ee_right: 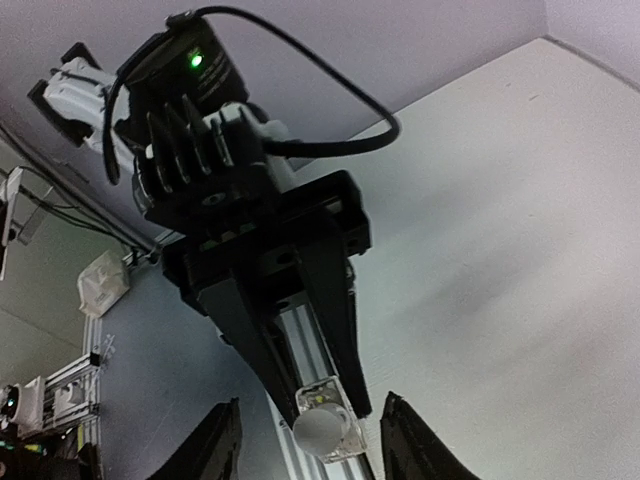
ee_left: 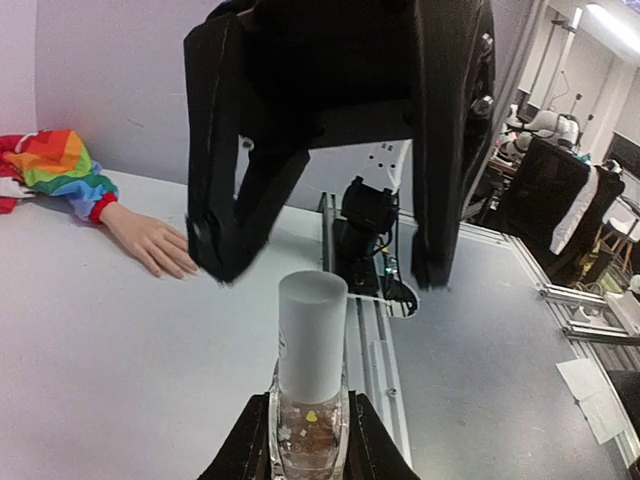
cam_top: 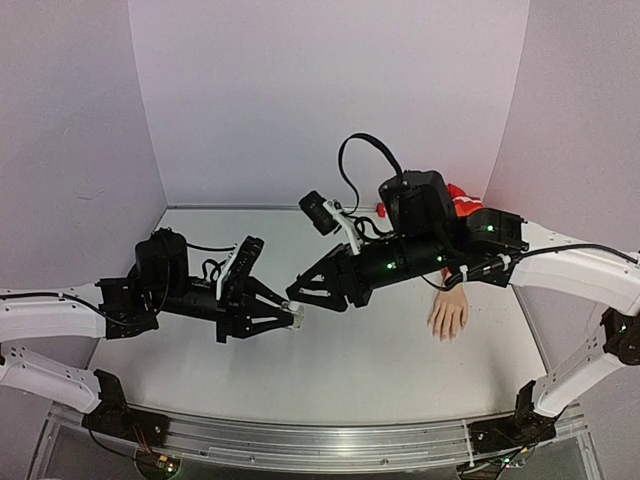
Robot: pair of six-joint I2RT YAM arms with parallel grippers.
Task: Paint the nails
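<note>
My left gripper is shut on a small clear bottle with a frosted white cap, holding it above the table. My right gripper is open, its fingers spread on either side of the cap without touching it; it also shows in the left wrist view and in the right wrist view. The pale fake hand lies palm down at the right, with its rainbow sleeve and red cuff. Its nails are too small to make out.
Lilac walls close the back and sides of the white table. An aluminium rail runs along the near edge. The right arm reaches over the fake hand's sleeve.
</note>
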